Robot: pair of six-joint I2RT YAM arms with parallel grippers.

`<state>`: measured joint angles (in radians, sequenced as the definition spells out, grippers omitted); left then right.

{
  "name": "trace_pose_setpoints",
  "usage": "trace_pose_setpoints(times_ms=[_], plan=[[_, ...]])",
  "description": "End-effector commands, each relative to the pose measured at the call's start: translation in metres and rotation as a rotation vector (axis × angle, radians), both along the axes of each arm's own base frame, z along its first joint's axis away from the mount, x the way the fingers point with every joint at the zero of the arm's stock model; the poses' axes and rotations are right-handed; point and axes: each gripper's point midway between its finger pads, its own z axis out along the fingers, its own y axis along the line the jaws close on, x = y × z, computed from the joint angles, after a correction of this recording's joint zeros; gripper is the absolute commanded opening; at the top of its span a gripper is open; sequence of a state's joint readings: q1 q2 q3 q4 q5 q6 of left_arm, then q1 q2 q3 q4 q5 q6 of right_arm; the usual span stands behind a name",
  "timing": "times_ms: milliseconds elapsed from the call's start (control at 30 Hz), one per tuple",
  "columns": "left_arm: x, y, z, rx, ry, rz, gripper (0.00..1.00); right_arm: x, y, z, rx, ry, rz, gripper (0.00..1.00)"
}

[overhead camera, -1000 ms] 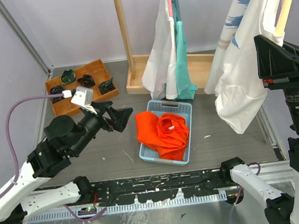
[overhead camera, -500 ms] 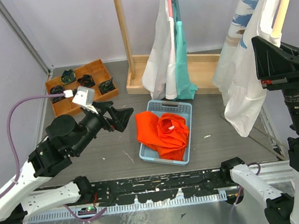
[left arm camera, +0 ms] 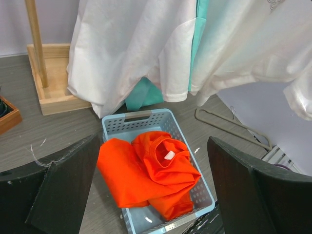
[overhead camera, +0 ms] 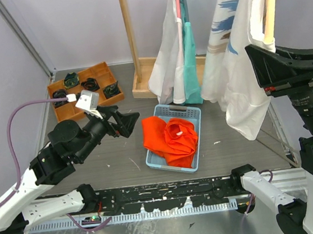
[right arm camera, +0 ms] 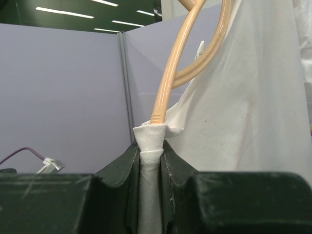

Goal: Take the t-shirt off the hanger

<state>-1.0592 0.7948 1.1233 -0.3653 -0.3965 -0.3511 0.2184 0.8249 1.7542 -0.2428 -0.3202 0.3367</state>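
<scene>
The white t-shirt with a blue print hangs on a beige hanger at the upper right. My right gripper is raised and shut on one hanger arm with the shirt's fabric wrapped over it. The right wrist view shows the jaws pinching that cloth-covered arm, with the bare hanger rising above and the shirt draped to the right. My left gripper is open and empty, high over the table, left of the basket; in its wrist view it faces the basket.
A light blue basket holds an orange shirt. White and teal garments hang on the wooden rack. A wooden tray with dark items sits back left. A wire hanger lies on the table.
My right gripper has carried the hanger and white t-shirt leftward; the shirt has swung toward the rack. The left arm has not moved.
</scene>
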Motion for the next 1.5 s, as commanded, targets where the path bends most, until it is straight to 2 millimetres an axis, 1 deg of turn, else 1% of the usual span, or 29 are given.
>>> trace_pose_setpoints(times_ms=[0, 100, 267, 400, 500, 667, 800, 933, 1067, 1267, 1467], plan=[[0.001, 0.004, 0.002, 0.016, 0.0, 0.015, 0.98, -0.028, 0.011, 0.028, -0.032, -0.14, 0.083, 0.01], [0.001, 0.004, 0.002, 0.021, 0.002, 0.017, 0.98, -0.026, 0.017, 0.025, -0.045, -0.129, 0.115, 0.01], [0.001, 0.004, 0.002, 0.026, 0.006, 0.018, 0.98, -0.011, 0.02, 0.006, -0.062, -0.058, 0.114, 0.01], [0.001, 0.004, -0.001, 0.03, 0.013, 0.018, 0.98, 0.003, 0.019, -0.017, -0.083, 0.027, 0.085, 0.01], [0.001, 0.003, -0.002, 0.033, 0.016, 0.015, 0.98, 0.004, 0.021, -0.036, -0.103, 0.066, 0.094, 0.01], [0.001, 0.004, -0.003, 0.037, 0.018, 0.019, 0.98, 0.004, 0.032, -0.067, -0.174, 0.135, 0.154, 0.01], [0.001, 0.007, -0.001, 0.035, 0.014, 0.025, 0.98, -0.002, 0.04, -0.089, -0.213, 0.176, 0.212, 0.01], [0.0, 0.01, -0.001, 0.04, 0.012, 0.032, 0.98, -0.018, 0.042, -0.1, -0.237, 0.181, 0.245, 0.01], [-0.001, 0.013, -0.002, 0.04, 0.015, 0.032, 0.98, -0.03, 0.05, -0.113, -0.28, 0.202, 0.317, 0.01], [-0.004, 0.017, -0.004, 0.033, 0.022, 0.036, 0.98, -0.033, 0.06, -0.132, -0.315, 0.241, 0.401, 0.01], [-0.006, 0.024, -0.005, 0.025, 0.026, 0.045, 0.98, -0.031, 0.063, -0.14, -0.309, 0.259, 0.434, 0.01]])
